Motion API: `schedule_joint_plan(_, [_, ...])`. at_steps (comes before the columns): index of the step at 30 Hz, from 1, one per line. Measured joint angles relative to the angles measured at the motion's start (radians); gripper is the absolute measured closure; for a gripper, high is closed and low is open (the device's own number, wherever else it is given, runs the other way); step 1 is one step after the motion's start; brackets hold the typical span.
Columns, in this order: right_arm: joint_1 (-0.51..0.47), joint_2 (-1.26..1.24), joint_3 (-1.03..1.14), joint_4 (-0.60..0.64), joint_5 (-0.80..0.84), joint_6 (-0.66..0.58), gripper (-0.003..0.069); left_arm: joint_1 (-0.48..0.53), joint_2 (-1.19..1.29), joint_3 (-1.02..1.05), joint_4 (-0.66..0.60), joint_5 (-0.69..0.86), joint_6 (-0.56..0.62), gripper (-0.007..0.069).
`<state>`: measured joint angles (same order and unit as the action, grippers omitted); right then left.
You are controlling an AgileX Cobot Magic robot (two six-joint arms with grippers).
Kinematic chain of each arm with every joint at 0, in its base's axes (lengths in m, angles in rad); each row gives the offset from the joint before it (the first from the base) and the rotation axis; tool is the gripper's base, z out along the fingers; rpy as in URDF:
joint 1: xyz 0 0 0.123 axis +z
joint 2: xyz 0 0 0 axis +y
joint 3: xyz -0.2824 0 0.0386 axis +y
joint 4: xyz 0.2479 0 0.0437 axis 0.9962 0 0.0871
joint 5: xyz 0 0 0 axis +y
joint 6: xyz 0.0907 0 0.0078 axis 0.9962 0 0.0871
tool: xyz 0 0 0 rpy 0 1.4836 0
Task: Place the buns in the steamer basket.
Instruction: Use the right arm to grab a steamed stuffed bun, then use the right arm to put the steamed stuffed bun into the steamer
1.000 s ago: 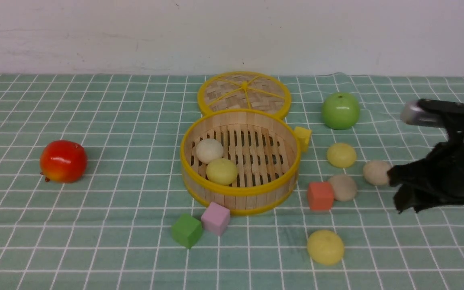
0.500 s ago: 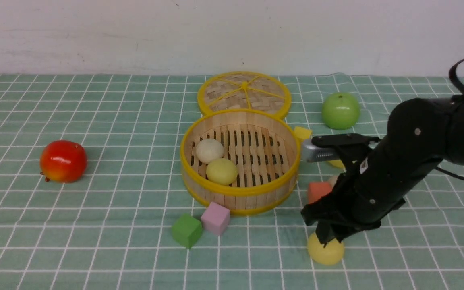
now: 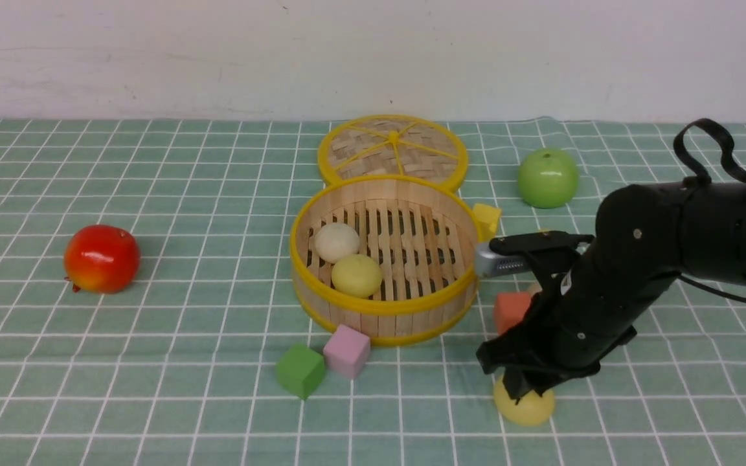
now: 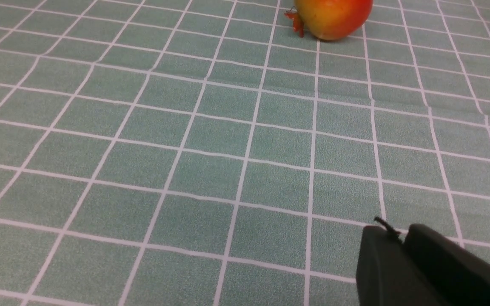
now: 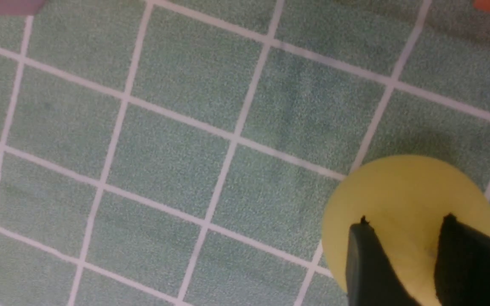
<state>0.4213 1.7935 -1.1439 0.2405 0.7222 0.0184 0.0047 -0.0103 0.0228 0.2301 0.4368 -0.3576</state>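
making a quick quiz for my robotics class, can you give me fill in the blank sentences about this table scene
The round bamboo steamer basket holds ___ small dome-shaped buns. The right end effector hovers over a pale ___ bun. The flat woven lid with yellow spokes lies ___ the basket. The glossy red fruit sits on the robot's ___ side.
Missing words: two, yellow, behind, left.
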Motion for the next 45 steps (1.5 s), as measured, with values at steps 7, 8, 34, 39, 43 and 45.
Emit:
schedule_joint_plan(7, [0.000, 0.000, 0.000, -0.025, 0.000, 0.000, 0.0539, 0.000, 0.000, 0.000, 0.000, 0.000, 0.000, 0.0550])
schedule_joint_plan(8, [0.000, 0.000, 0.000, -0.031, 0.000, 0.000, 0.0590, 0.000, 0.000, 0.000, 0.000, 0.000, 0.000, 0.0550])
schedule_joint_plan(34, [0.000, 0.009, -0.358, 0.027, 0.202, -0.018, 0.0669, 0.000, 0.000, 0.000, 0.000, 0.000, 0.000, 0.0533])
schedule_joint_plan(39, [0.002, 0.056, -0.431, 0.150, 0.055, -0.103, 0.0669, 0.000, 0.000, 0.000, 0.000, 0.000, 0.000, 0.0533])
schedule_joint_plan(43, [0.015, 0.137, -0.453, 0.202, -0.052, -0.163, 0.0669, 0.000, 0.000, 0.000, 0.000, 0.000, 0.000, 0.0533])
schedule_joint_plan(45, [0.019, 0.171, -0.454, 0.207, -0.077, -0.168, 0.0669, 0.000, 0.000, 0.000, 0.000, 0.000, 0.000, 0.0533])
